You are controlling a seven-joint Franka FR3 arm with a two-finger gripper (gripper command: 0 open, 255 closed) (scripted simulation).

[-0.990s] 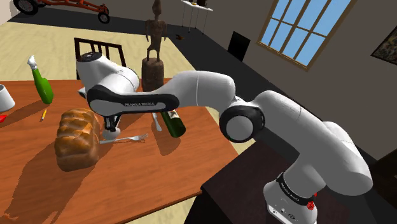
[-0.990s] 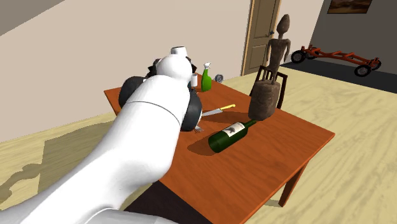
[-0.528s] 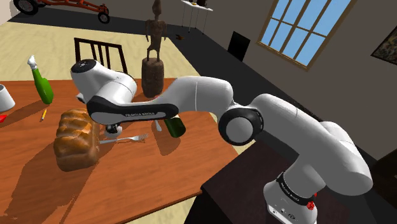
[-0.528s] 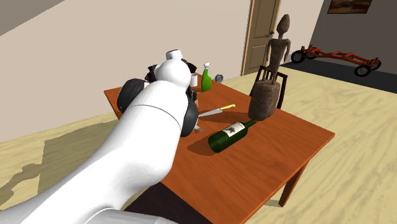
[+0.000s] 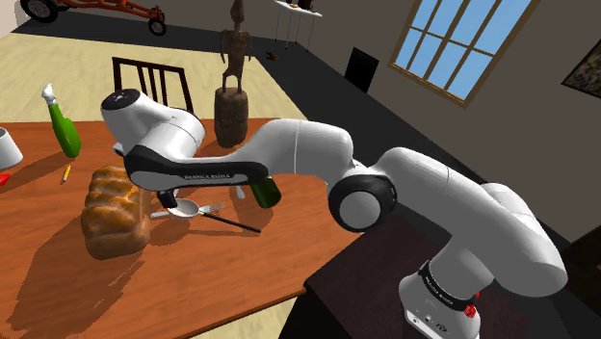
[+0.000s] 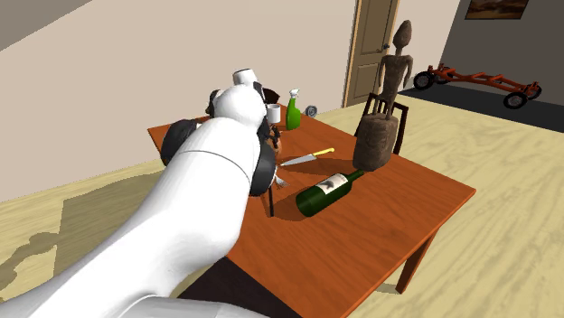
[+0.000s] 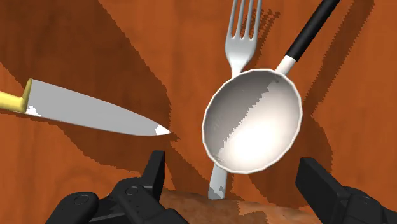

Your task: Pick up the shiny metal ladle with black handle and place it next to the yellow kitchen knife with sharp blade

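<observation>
Since half a second ago the arm (image 5: pixel 289 154) has swung its wrist a touch toward nine o'clock in the shoulder view, and the ladle (image 7: pixel 253 122), which did not show there before, now lies in sight on the table (image 5: pixel 193 279) beside the fork (image 7: pixel 240 38). The gripper (image 7: pixel 230 162) hovers over it with its black fingers (image 7: pixel 154 173) spread wide and touching nothing. The shiny bowl sits in the gap between them, unclasped, covering part of the fork's handle. In the shoulder view the ladle's thin black handle runs out from the bowl toward four o'clock. The knife (image 7: pixel 95 113), grey blade and yellow handle, lies near, its tip aimed at the bowl with a strip of bare wood between them; in the second exterior view it sits at about one o'clock from the ladle's black handle. A bread loaf (image 5: pixel 114 217) lies just beside the bowl at nine o'clock in the shoulder view. Farther off there, a dark green wine bottle (image 5: pixel 265 190) lies on its side at two o'clock, a brown statue (image 5: pixel 231 106) stands at one o'clock, and a green spray bottle (image 5: pixel 64 130) stands at ten o'clock, well apart, with a white cup (image 5: pixel 8 147) farther out toward nine o'clock. Behind the table stand a dark chair (image 5: pixel 144 77) and, on the far wall, a blue-paned window (image 5: pixel 462 43)
</observation>
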